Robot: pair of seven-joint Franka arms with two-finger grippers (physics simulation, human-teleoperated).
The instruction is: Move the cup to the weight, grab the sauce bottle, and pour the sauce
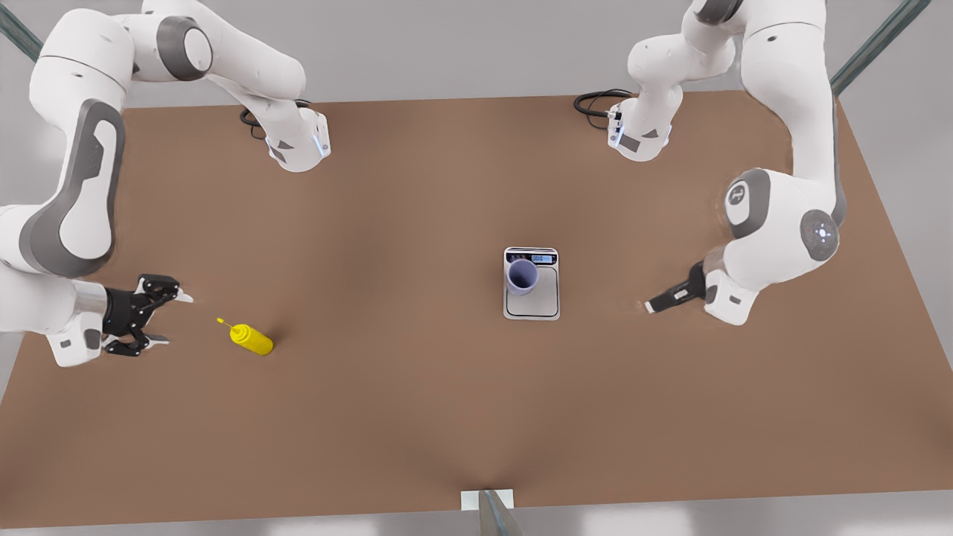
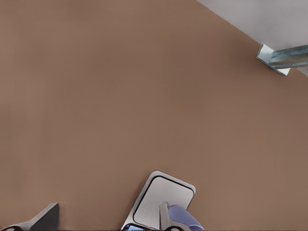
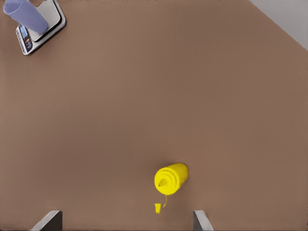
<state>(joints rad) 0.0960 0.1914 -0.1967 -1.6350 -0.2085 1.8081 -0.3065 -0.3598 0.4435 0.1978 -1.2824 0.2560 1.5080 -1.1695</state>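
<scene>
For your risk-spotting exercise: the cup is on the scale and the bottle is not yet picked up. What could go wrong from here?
1. The bottle stands upright and narrow; the open right gripper could knock it over while closing in.
2. The cup sits near the scale's display end, not centred, so a nudge or a poorly aimed pour could miss it.

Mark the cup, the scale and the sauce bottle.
cup (image 1: 523,276), front view, its dark inside.
scale (image 1: 541,298), front view, bare steel plate.
sauce bottle (image 1: 253,339), front view, yellow body.

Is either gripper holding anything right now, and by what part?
Nothing held. Right gripper open beside the sauce bottle; left gripper empty, near the weight.
</scene>
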